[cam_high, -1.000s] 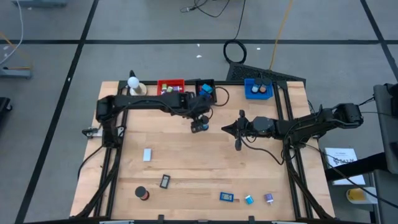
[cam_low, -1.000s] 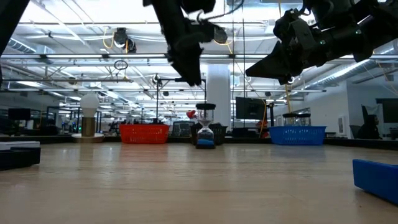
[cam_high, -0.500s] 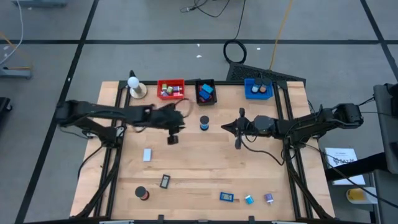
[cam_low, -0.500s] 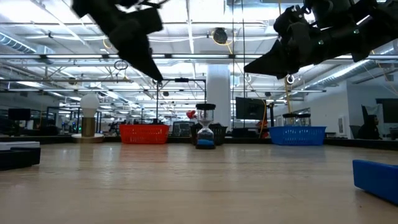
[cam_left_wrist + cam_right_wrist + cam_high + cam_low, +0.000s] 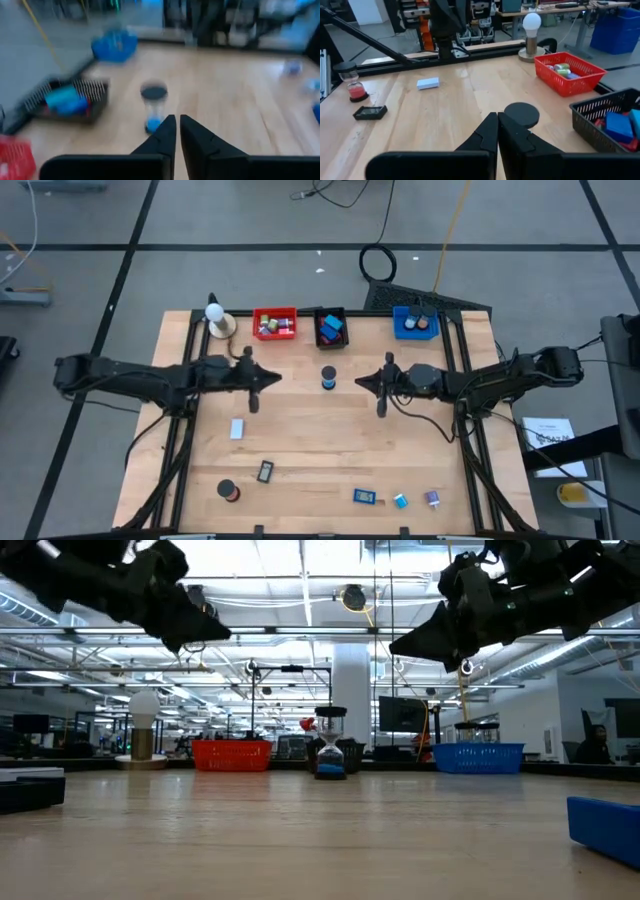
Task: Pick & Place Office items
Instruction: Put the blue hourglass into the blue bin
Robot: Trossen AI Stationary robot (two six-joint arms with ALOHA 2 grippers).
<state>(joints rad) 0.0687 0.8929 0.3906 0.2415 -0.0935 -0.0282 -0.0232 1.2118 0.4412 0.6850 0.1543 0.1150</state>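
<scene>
Above the wooden table [image 5: 330,440], both arms are hanging in the air, and neither one is holding anything. The left gripper [image 5: 254,402] is sitting over the left part of the table with its fingers [image 5: 162,137] pinched almost shut on nothing. The right gripper [image 5: 381,406] is waiting over the middle right, and its fingers [image 5: 490,131] are pressed tight together and empty too.

Between the two grippers, a little timer with a black top and blue inside [image 5: 328,378] is standing up on the wood, apart from both of them. Along the far edge, a red bin [image 5: 275,323], a black bin [image 5: 331,326] and a blue bin [image 5: 415,323] are sitting in a row. Small colored pieces are lying in the red bin, blue blocks in the black one, and small dark pieces in the blue one. A white ball on a round tan base [image 5: 217,317] is standing just beside the red bin.

More office items are lying loose on the table. A light-blue block [image 5: 237,428] is resting near the left gripper. Closer to the near edge are a black-framed rectangle [image 5: 265,472], a small timer with red inside [image 5: 230,491], a blue block [image 5: 364,497], a light-blue piece [image 5: 400,501] and a purple piece [image 5: 432,498].
</scene>
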